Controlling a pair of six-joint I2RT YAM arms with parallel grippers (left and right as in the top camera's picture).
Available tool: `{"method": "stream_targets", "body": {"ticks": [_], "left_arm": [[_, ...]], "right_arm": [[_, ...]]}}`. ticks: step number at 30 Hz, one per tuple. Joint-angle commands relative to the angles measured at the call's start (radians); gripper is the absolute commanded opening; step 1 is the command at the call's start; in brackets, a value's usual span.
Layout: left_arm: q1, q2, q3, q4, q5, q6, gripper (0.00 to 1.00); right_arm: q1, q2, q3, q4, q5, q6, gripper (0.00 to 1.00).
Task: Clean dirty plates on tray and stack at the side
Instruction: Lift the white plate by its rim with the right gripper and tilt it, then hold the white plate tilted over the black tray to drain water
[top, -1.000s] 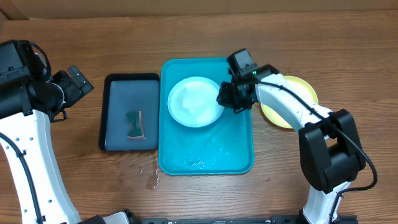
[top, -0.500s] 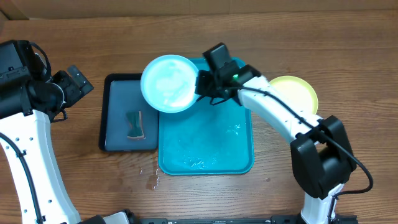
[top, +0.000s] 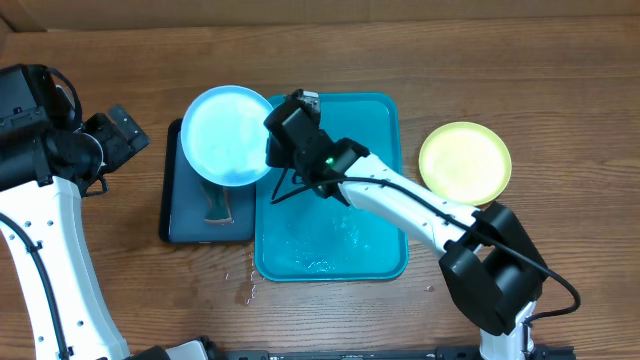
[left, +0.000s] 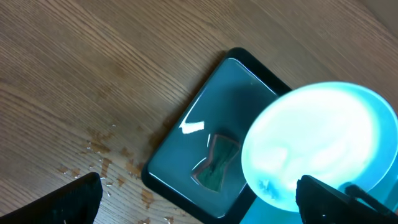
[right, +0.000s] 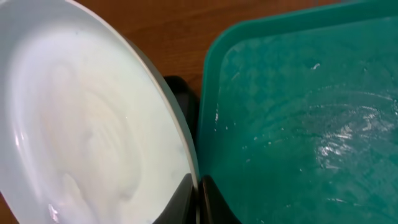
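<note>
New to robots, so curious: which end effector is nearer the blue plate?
Right. The right end effector grips the blue plate by its rim; the left end effector hangs open, apart.

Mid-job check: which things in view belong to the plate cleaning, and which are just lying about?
Job: light cyan-blue round plastic plate, in the right hand; pale yellow-green round plastic plate; large turquoise plastic tray; probably the greenish pad in the dark navy tray.
Lying about: water droplets on the wooden table; open left hand, idle.
</note>
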Motion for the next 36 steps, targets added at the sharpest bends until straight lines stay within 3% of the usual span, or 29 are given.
{"method": "stream_targets", "body": {"ticks": [1, 13, 26, 36], "left_arm": [[0.002, -0.005, 0.014, 0.001, -0.006, -0.021, 1.00], [0.002, -0.005, 0.014, 0.001, -0.006, -0.021, 1.00], [0.002, -0.005, 0.014, 0.001, -0.006, -0.021, 1.00], [0.002, -0.005, 0.014, 0.001, -0.006, -0.021, 1.00]], "right_arm": [[0.006, 0.004, 0.029, 0.033, 0.064, 0.012, 0.04], [0.022, 0.008, 0.051, 0.083, 0.174, -0.050, 0.04], [0.065, 0.121, 0.198, 0.174, 0.377, -0.295, 0.04], [0.092, 0.121, 0.199, 0.447, 0.378, -0.736, 0.04]]}}
